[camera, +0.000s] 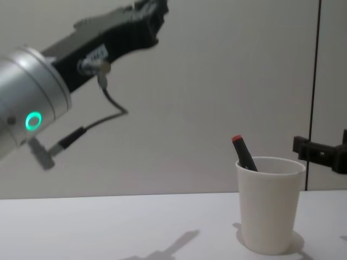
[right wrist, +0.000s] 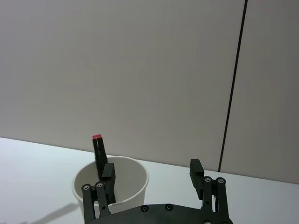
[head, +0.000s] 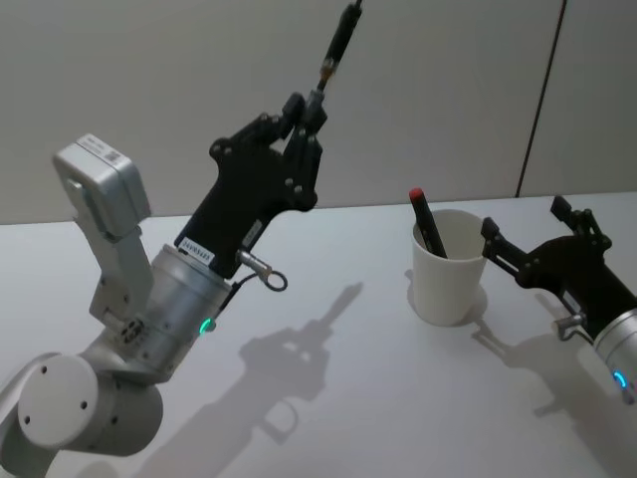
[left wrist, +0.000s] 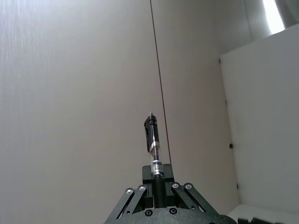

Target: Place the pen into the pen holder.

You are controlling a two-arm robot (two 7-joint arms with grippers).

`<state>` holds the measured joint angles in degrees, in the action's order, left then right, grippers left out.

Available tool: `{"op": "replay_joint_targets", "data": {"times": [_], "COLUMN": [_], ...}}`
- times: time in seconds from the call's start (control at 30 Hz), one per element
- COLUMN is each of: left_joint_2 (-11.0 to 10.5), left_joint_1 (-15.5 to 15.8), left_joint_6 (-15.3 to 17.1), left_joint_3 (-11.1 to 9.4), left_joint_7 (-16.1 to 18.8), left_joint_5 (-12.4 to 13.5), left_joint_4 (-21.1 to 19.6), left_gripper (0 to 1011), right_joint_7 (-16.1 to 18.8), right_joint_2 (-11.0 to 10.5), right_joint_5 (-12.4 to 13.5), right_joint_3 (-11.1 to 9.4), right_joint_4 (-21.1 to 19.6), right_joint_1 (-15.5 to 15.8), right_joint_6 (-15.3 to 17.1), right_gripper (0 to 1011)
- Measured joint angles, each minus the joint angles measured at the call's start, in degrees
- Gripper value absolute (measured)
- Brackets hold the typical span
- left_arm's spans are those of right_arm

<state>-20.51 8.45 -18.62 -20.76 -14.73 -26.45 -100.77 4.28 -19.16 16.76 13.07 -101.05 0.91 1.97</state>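
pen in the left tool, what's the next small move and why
Probably raise the left tool a little and bring the right tool left toward its pen, for a handover: the pen is held high, pointing up, well left of the cup, with the open right tool beside it.

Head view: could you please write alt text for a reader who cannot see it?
The raised left gripper holds a black pen pointing upward. On the white table stands the pen holder, a red-capped pen already inside, with the open right gripper beside it.
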Motion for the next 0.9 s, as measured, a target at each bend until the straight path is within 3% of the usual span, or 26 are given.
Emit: {"op": "replay_joint_targets", "data": {"times": [0.4, 0.9], "left_joint_2": [0.8, 1.1], "left_joint_1": [1.1, 1.6], "left_joint_6": [-2.3, -3.4], "left_joint_3": [0.3, 0.4], "left_joint_7": [-2.3, -3.2], "left_joint_5": [-1.4, -1.9], "left_joint_4": [-0.8, -1.2], "left_gripper": [139, 139], "right_joint_7": [4.8, 13.7], "right_joint_2": [1.2, 2.9], "right_joint_5": [4.5, 15.5], "right_joint_3": [0.7, 1.1], "right_joint_4": [0.5, -1.3], "right_joint_1": [-0.2, -1.9], "right_joint_6": [0.3, 2.2], "right_gripper": [1002, 1002]}}
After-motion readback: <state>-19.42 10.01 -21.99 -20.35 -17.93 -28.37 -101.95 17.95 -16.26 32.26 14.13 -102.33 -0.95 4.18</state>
